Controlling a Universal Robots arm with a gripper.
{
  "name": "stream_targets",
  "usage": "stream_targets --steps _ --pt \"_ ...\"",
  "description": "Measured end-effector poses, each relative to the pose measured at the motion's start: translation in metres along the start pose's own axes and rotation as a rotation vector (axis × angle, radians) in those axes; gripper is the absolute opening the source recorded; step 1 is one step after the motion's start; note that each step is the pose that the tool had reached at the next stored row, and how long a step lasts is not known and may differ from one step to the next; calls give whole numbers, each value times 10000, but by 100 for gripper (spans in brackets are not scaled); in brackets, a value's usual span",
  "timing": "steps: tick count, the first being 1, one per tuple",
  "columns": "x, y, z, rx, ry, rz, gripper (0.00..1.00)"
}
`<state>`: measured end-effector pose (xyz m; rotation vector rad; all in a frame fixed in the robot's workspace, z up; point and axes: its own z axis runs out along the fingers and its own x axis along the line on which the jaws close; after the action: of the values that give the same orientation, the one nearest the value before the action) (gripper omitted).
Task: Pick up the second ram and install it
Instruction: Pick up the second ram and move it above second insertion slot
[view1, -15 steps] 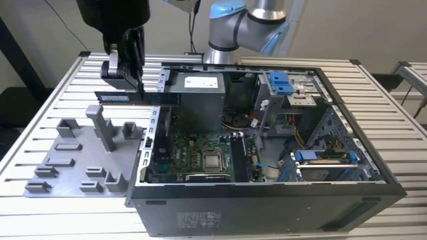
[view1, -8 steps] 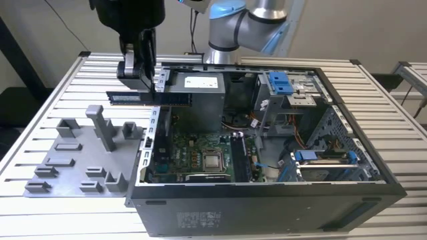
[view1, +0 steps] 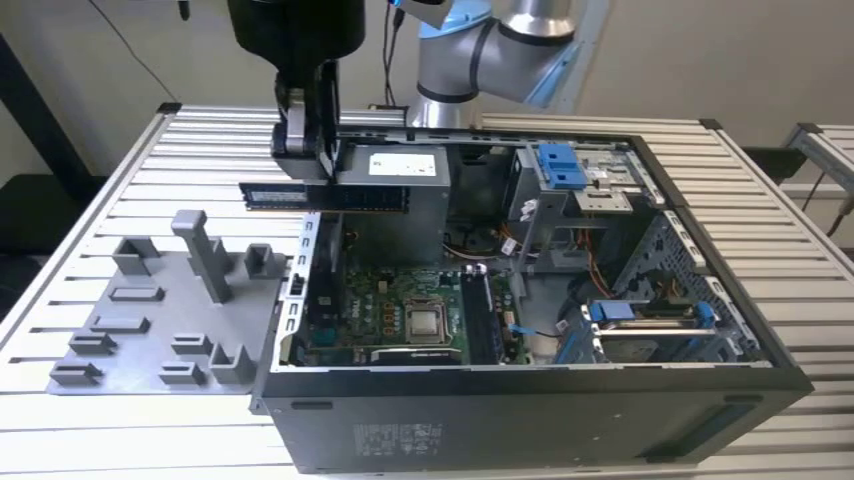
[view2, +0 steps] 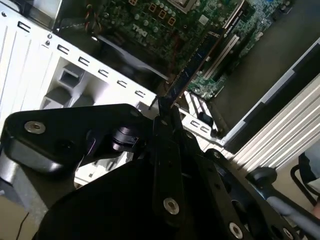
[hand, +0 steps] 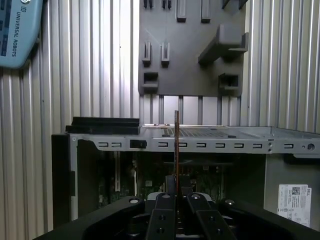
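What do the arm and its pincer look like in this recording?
The arm is a silver-grey tube with rounded joints and light-blue caps, one bearing printed lettering. A dark cable hangs beside it. The pincer is matte black: a blocky body and slim flat fingers, joined by link plates with small round silver screws.

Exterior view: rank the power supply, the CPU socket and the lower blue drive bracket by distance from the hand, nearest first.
The hand grips the second ram.
1. The power supply, just beside it on the exterior view's right.
2. The CPU socket, mid-motherboard, lower in the picture.
3. The blue drive bracket, far toward the exterior view's lower right.
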<state>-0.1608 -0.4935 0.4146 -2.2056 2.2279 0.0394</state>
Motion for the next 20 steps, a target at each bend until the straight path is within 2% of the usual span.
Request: stream_targets --steps 20 --pt "-6 -545 -7 -44 1 0 14"
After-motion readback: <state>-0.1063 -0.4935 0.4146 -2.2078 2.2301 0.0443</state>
